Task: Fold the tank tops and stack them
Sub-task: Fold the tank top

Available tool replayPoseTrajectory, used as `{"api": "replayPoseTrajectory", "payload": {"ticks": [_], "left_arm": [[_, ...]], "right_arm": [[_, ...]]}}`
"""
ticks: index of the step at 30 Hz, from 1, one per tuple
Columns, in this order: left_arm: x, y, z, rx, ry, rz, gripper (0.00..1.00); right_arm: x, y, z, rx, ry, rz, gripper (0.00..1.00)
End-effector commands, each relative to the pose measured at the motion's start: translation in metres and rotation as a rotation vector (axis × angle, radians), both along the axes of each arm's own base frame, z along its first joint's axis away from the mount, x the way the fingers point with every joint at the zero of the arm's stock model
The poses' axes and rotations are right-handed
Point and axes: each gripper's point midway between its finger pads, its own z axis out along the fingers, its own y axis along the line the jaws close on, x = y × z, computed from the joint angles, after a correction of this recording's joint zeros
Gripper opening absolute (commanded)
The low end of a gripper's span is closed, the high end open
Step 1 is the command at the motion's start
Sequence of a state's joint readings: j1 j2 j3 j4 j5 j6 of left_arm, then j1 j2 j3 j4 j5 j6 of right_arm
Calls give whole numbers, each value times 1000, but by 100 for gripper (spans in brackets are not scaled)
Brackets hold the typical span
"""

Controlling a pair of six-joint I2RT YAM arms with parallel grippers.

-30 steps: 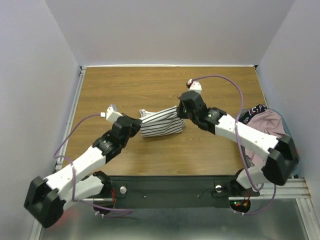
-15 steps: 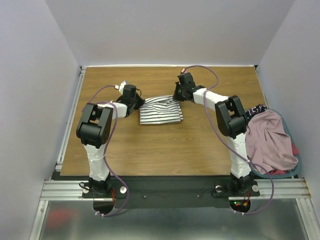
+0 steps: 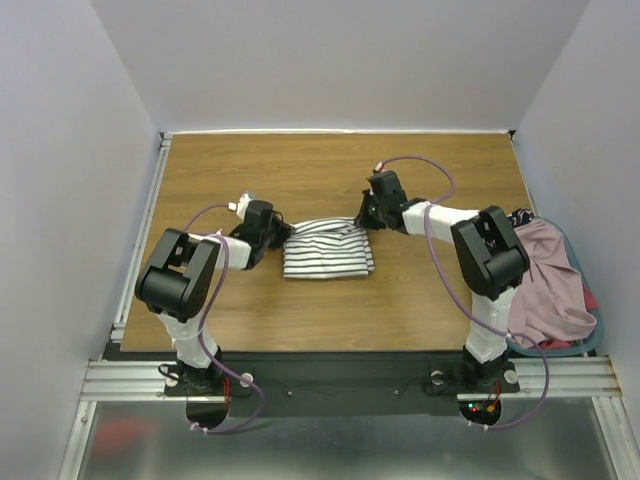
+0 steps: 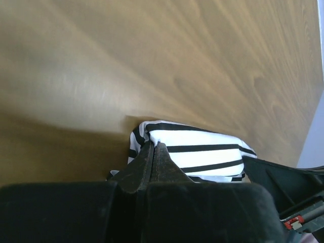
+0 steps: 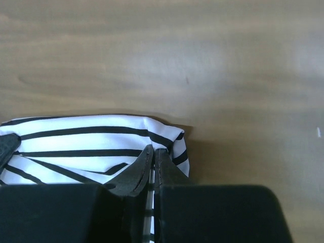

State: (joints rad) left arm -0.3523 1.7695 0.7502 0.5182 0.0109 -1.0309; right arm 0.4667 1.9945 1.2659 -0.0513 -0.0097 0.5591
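Note:
The striped tank top [image 3: 326, 250] lies as a folded bundle in the middle of the wooden table [image 3: 300, 170]. My left gripper [image 3: 279, 238] is at its left far corner, and in the left wrist view the left gripper [image 4: 153, 146] is shut with the striped cloth [image 4: 202, 149] at its tips. My right gripper [image 3: 362, 221] is at the right far corner. In the right wrist view the right gripper [image 5: 155, 150] is shut with striped fabric [image 5: 86, 144] showing between the fingers. The pink tank top [image 3: 543, 272] lies crumpled at the right edge.
The pink top rests on a pile with a dark navy garment [image 3: 516, 217] and a red garment [image 3: 591, 301], in a teal-rimmed basket [image 3: 592, 340] at the table's right edge. White walls close in the table on three sides.
Both grippers carried the striped top toward the far side with elbows dropping, then drew it back toward me. It now lies lower and flatter on the table.

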Motion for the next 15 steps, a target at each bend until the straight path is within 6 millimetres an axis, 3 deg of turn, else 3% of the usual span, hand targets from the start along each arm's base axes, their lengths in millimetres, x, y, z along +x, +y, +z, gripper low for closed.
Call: {"api": "replayPoseTrajectory", "payload": {"ticks": [1, 4, 5, 7, 8, 13, 14, 15], "left_arm": [[-9, 5, 20, -27, -52, 59, 0], [1, 6, 38, 17, -89, 49, 0], [14, 2, 54, 22, -125, 38, 0], [24, -2, 59, 63, -137, -2, 0], [35, -3, 71, 64, -154, -4, 0], [56, 1, 78, 65, -179, -22, 0], [61, 4, 78, 72, -187, -21, 0], [67, -2, 76, 53, -179, -65, 5]], "right_arm": [[-19, -9, 13, 3, -23, -30, 1], [-8, -9, 23, -4, -55, -44, 7], [-6, -9, 23, -10, -55, -45, 7], [6, -4, 25, -8, -64, -44, 9], [11, -5, 26, -8, -60, -48, 9], [34, -13, 20, 33, -36, -93, 19], [41, -18, 24, 45, -42, -109, 25], [45, -20, 26, 51, -46, -114, 41]]}}
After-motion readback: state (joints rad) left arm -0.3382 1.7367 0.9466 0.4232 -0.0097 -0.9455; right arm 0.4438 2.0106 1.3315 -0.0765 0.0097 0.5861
